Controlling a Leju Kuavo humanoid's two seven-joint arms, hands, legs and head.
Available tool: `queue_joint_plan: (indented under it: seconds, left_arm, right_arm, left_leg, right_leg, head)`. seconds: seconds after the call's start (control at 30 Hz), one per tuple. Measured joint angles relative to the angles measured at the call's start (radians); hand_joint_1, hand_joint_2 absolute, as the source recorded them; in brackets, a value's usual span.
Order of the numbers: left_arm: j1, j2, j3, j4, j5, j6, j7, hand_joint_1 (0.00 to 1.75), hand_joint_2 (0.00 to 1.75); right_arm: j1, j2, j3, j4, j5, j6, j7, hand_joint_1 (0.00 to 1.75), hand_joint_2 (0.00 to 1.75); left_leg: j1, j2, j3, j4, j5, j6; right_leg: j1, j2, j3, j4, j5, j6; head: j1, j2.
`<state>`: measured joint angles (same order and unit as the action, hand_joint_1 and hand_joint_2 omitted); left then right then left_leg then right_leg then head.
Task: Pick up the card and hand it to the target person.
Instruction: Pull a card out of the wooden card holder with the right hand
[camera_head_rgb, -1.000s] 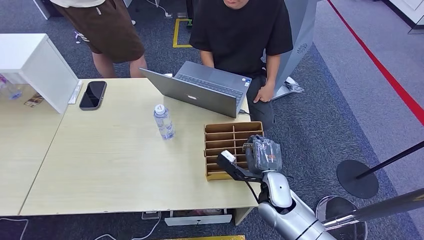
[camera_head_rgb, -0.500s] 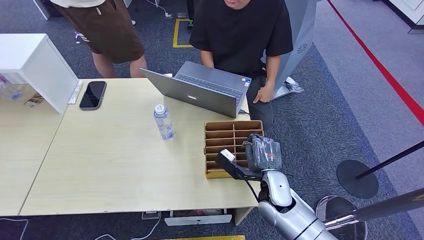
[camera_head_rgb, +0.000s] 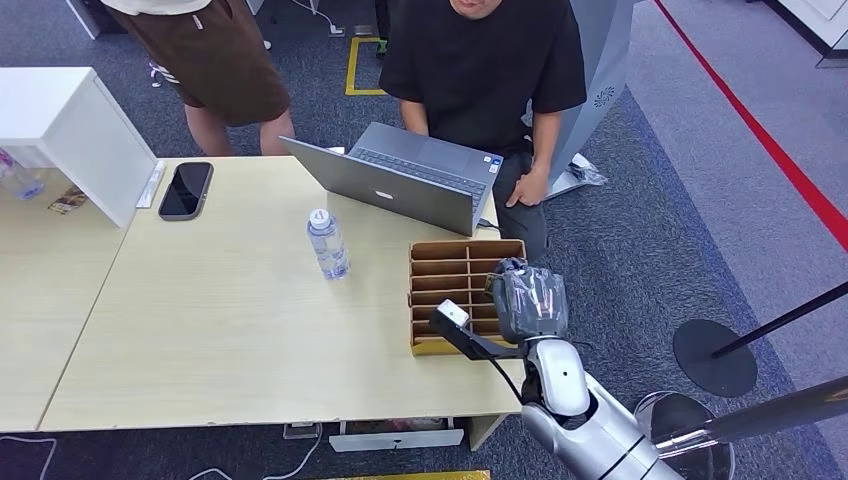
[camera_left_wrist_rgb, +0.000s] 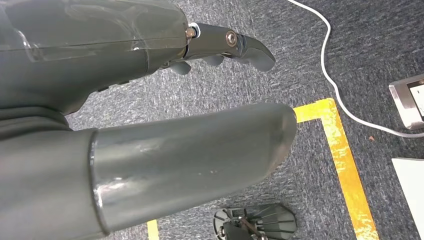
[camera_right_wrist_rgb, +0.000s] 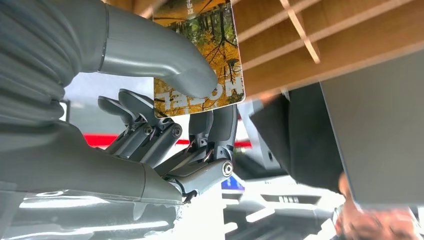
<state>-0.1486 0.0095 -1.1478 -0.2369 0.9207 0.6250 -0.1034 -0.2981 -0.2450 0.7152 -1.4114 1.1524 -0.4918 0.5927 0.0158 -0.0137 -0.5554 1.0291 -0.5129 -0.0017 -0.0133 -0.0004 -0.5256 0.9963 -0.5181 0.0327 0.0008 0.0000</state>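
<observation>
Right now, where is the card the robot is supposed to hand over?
In the right wrist view, the card is pinched between the thumb and fingers of the robot's right hand, right at the wooden slotted tray near the table's right end.

The right hand (camera_head_rgb: 527, 303) sits over the right end of the slotted wooden tray (camera_head_rgb: 440, 270), whose thin dividers form narrow channels. Directly beyond the tray's far edge stands the open laptop (camera_head_rgb: 400, 180), its lid close to the tray. The seated person (camera_head_rgb: 480, 70) is behind the laptop. Left of the tray, a water bottle (camera_head_rgb: 327, 244) stands upright on the table (camera_head_rgb: 220, 330); the bare tabletop extends wide to the near left. Right of the tray, the table edge drops to carpet, with open space there.
</observation>
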Motion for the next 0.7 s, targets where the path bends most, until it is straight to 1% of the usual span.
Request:
queue_joint_plan:
  seconds: [0.23, 0.4, 0.57, 0.7]
  left_arm:
    - [0.005, 0.000, 0.001, 0.000, 0.001, 0.000, -0.007, 0.00, 0.00]
    - [0.005, 0.000, 0.001, 0.000, 0.000, -0.002, -0.008, 0.00, 0.00]
    - [0.005, 0.000, 0.000, 0.000, -0.004, -0.006, -0.008, 0.00, 0.00]
    - [0.005, 0.000, 0.000, 0.000, -0.005, -0.009, -0.008, 0.00, 0.00]
  right_arm:
    - [-0.005, -0.023, -0.011, -0.094, 0.050, 0.022, 0.000, 1.75, 1.75]
    - [-0.029, -0.038, -0.021, -0.145, 0.060, 0.040, -0.004, 1.75, 1.75]
    - [-0.063, -0.048, -0.031, -0.167, 0.058, 0.051, -0.008, 1.75, 1.75]
    - [-0.072, -0.053, -0.033, -0.174, 0.056, 0.052, -0.009, 1.75, 1.75]
  left_leg:
    - [0.000, 0.000, 0.000, 0.000, 0.000, 0.000]
    - [0.000, 0.000, 0.000, 0.000, 0.000, 0.000]
    - [0.000, 0.000, 0.000, 0.000, 0.000, 0.000]
    - [0.000, 0.000, 0.000, 0.000, 0.000, 0.000]
  right_leg:
    - [0.000, 0.000, 0.000, 0.000, 0.000, 0.000]
    - [0.000, 0.000, 0.000, 0.000, 0.000, 0.000]
    - [0.000, 0.000, 0.000, 0.000, 0.000, 0.000]
    - [0.000, 0.000, 0.000, 0.000, 0.000, 0.000]
  head:
    - [0.000, 0.000]
    - [0.000, 0.000]
    - [0.000, 0.000]
    - [0.000, 0.000]
